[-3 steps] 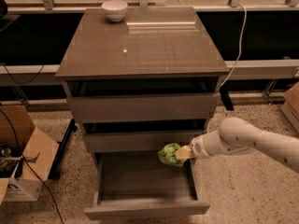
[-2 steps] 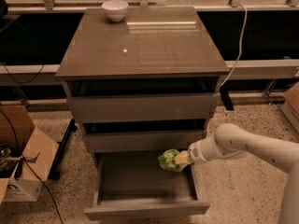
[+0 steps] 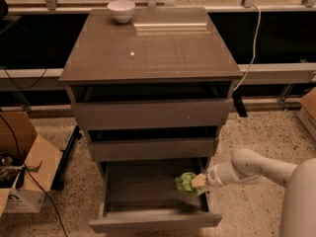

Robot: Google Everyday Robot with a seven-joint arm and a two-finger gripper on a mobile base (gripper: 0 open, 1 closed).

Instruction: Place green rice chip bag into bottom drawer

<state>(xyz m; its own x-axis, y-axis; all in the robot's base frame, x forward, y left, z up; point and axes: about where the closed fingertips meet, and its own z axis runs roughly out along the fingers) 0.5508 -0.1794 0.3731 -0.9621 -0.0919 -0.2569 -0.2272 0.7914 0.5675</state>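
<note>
The bottom drawer (image 3: pixel 153 222) stands pulled open. Low over its right end, the green rice chip bag (image 3: pixel 185 182) juts leftward from the pincer (image 3: pixel 199 181), which is clamped on the bag's right edge. Farther back, a white bowl (image 3: pixel 121 10) sits on the bench (image 3: pixel 148 53).
</note>
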